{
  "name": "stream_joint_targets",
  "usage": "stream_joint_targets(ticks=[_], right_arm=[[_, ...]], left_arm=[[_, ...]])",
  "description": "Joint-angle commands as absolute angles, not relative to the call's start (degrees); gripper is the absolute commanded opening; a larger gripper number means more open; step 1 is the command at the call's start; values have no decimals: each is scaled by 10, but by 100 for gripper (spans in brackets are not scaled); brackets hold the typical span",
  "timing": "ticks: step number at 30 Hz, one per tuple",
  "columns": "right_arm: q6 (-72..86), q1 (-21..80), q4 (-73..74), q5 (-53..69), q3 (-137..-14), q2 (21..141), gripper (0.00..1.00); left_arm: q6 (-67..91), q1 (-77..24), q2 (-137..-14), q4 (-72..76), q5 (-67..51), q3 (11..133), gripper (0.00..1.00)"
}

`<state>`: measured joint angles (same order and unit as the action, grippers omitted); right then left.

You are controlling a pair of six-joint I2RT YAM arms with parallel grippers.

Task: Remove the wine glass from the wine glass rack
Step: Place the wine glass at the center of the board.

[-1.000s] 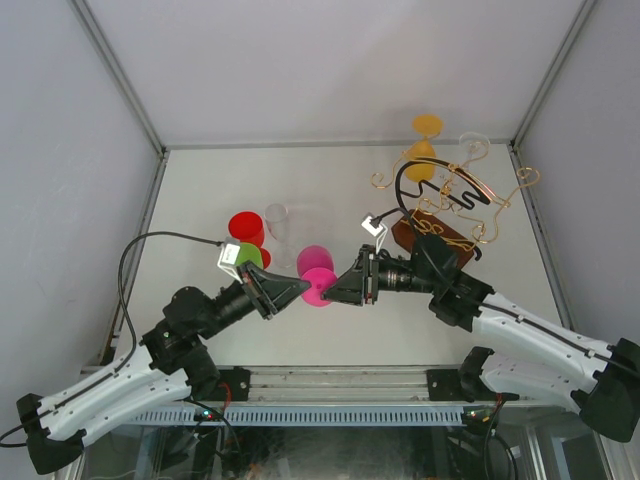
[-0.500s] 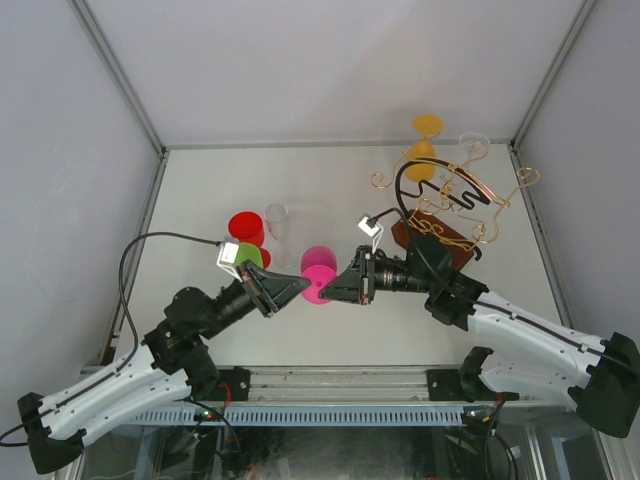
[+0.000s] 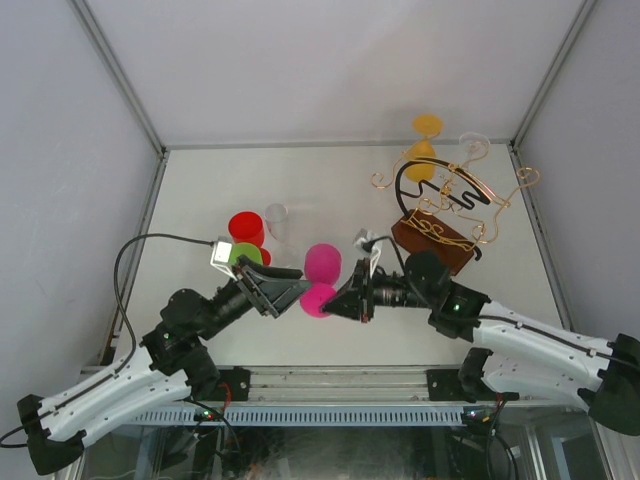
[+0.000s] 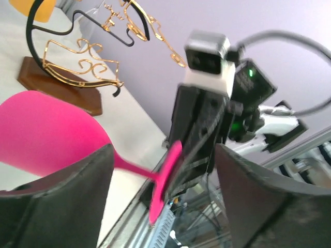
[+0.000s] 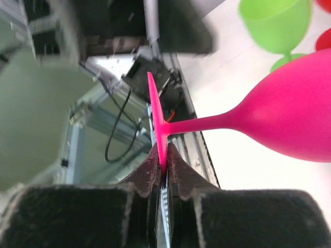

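The pink wine glass point(image 3: 322, 265) hangs tilted over the table's middle, well left of the wine glass rack point(image 3: 432, 238). My right gripper point(image 3: 337, 301) is shut on the thin edge of its foot point(image 5: 158, 121), and its bowl point(image 5: 289, 121) points away to the table's far side. My left gripper point(image 4: 163, 204) is open, its fingers point(image 4: 62, 201) standing wide on either side of the pink stem and foot point(image 4: 164, 178) without touching them. The rack point(image 4: 72, 57) shows a black arch and gold wire arms on a brown base.
An orange glass point(image 3: 427, 135) and a clear one point(image 3: 472, 146) hang on the rack's far side. Red point(image 3: 245, 226), green point(image 3: 247, 254) and clear point(image 3: 276, 217) glasses stand on the table left of centre, close behind my left gripper. The green glass point(image 5: 276, 23) is near the pink bowl.
My left gripper has opened and let go of the pink glass. The right gripper closed on the glass's foot and shifted it slightly left and nearer.
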<state>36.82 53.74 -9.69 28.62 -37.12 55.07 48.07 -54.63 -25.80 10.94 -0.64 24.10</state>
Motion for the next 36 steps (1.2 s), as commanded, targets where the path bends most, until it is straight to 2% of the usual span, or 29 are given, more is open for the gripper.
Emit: stream_joint_targets(ticks=[1,5,8,10,14,22,24,30,32,36], right_arm=[[127,620,-78,191,-335,489,0],[38,629,-94,159,-278,442,0],[-44,639,-125,177,-226,414,0],[-166,657,-130,207,-188,405,0],[-339,738,-186,102,-116,411,0],[-420,793,-238,-5,-105,468,0],[-433,801,-252,-25,-103,478,0],[-505,857,-390,-138,-67,478,0],[-521,870,-386,-151,-70,465,0],[-506,864,-330,-127,-73,442,0]], left_arm=[[492,-549,-259,126,3,259,89],[479,-549,-246,17,42,296,99],[480,-549,-239,-56,71,316,100],[479,-549,-243,-98,84,332,100],[478,-549,-265,-162,115,365,100],[465,-542,-294,-195,150,412,100],[446,-524,-305,-193,117,433,100],[455,-407,-364,-136,-125,463,100],[476,-384,-372,-81,-177,458,100],[454,-373,-402,-92,-236,517,100]])
